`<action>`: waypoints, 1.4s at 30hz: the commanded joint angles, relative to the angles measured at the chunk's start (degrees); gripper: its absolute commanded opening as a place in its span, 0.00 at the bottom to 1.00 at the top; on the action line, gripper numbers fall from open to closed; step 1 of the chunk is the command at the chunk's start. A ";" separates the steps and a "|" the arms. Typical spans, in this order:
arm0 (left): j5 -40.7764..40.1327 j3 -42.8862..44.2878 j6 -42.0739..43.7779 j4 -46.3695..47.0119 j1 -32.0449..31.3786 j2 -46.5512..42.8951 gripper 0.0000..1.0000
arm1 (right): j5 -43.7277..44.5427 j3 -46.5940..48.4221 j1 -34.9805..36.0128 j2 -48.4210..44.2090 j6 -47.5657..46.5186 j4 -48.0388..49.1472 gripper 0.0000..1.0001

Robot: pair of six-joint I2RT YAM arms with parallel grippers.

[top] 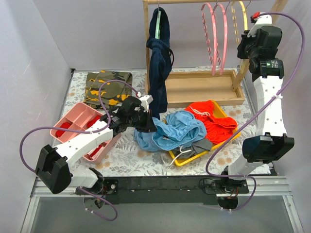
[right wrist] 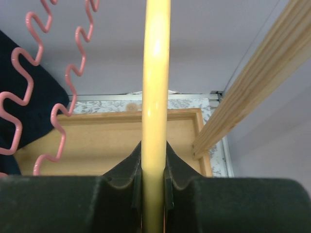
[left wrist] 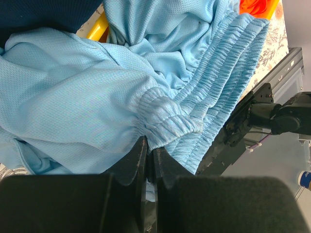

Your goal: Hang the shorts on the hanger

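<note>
The left gripper (left wrist: pixel 149 154) was seen almost fully closed, its 2 fingers pressed together on a gathered, elasticated fold of the light blue shorts (top: pixel 177 130). The shorts were found crumpled low on the tabletop (top: pixel 136 162), partly inside a shallow yellow tray (top: pixel 187 160) and partly spilled over its left side, where the left arm reached them. Orange-red shorts (top: pixel 214 121) were heaped in the same tray, touching the blue ones on the right, and a piece of dark grey cloth (top: pixel 200 145) was tucked under them near the front. The right gripper (right wrist: pixel 154 162) was raised high at the far right and was clamped on the thin yellow hanger (right wrist: pixel 156 73), whose bar ran straight up between the 2 fingers. The hanger was seen on the top rail of a wooden rack (top: pixel 204 90), well apart from the shorts. 2 pink wavy hangers (top: pixel 216 39) were hung just to its left, and a dark navy garment (top: pixel 158 73) was draped from a pale green hanger (top: pixel 158 24) at the rack's left end. A pink divided tray (top: pixel 77 121) was set at the left of the tabletop, with a camouflage-patterned cloth (top: pixel 107 87) laid behind it.
</note>
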 commanded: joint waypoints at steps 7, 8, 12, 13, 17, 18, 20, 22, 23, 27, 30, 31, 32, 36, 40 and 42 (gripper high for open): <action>1.00 2.14 0.45 0.00 0.19 -2.52 0.02 | 4.49 1.34 -0.11 -4.09 0.68 6.61 0.01; 1.00 2.14 0.45 0.09 0.19 -2.60 0.02 | 4.67 1.07 -0.11 -4.53 0.86 7.23 0.01; 0.83 2.14 0.54 -0.08 0.19 -2.87 0.02 | 4.84 1.33 -0.11 -5.76 0.69 8.64 0.01; 0.83 2.05 0.54 -0.17 0.19 -2.87 0.02 | 5.10 1.25 -0.11 -6.02 0.68 8.90 0.01; 0.74 1.87 0.45 -0.26 0.28 -3.13 0.02 | 5.55 0.37 -0.11 -6.64 1.03 8.29 0.01; 0.74 1.96 0.45 -0.17 0.19 -3.22 0.02 | 5.63 -0.24 -0.02 -7.34 1.04 8.38 0.01; 0.65 1.87 0.54 -0.26 0.19 -3.22 0.02 | 5.72 -1.65 -0.02 -8.22 1.04 8.46 0.01; 0.65 1.87 0.45 -0.35 0.19 -3.22 0.02 | 5.98 -3.49 -0.02 -9.80 2.34 8.20 0.01; 0.65 1.96 0.45 -0.35 0.19 -3.22 0.02 | 5.99 -4.20 -0.11 -10.33 2.53 8.11 0.01; 0.48 2.05 0.45 -0.43 0.19 -3.22 0.02 | 6.33 -7.54 -0.02 -14.27 3.85 7.50 0.01; 0.04 2.31 0.45 -0.79 0.19 -3.31 0.02 | 7.04 -10.00 -0.02 -17.17 4.99 6.18 0.01; -0.14 2.40 0.45 -0.87 0.19 -3.40 0.02 | 7.13 -11.48 -0.02 -18.06 5.25 5.83 0.01; -0.66 2.49 0.45 -0.96 0.19 -3.57 0.02 | 7.30 -12.37 -0.02 -19.02 5.78 5.13 0.01; -1.72 2.58 0.10 -1.40 0.19 -3.75 0.02 | 7.48 -17.03 -0.02 -26.22 7.62 3.28 0.01; -2.77 2.05 -0.25 -1.49 0.19 -4.19 0.00 | 7.04 -20.72 -0.02 -33.17 9.56 0.21 0.01; -3.56 1.61 -0.34 -1.66 0.19 -4.71 0.00 | 7.04 -22.04 -0.02 -37.30 10.08 -2.33 0.01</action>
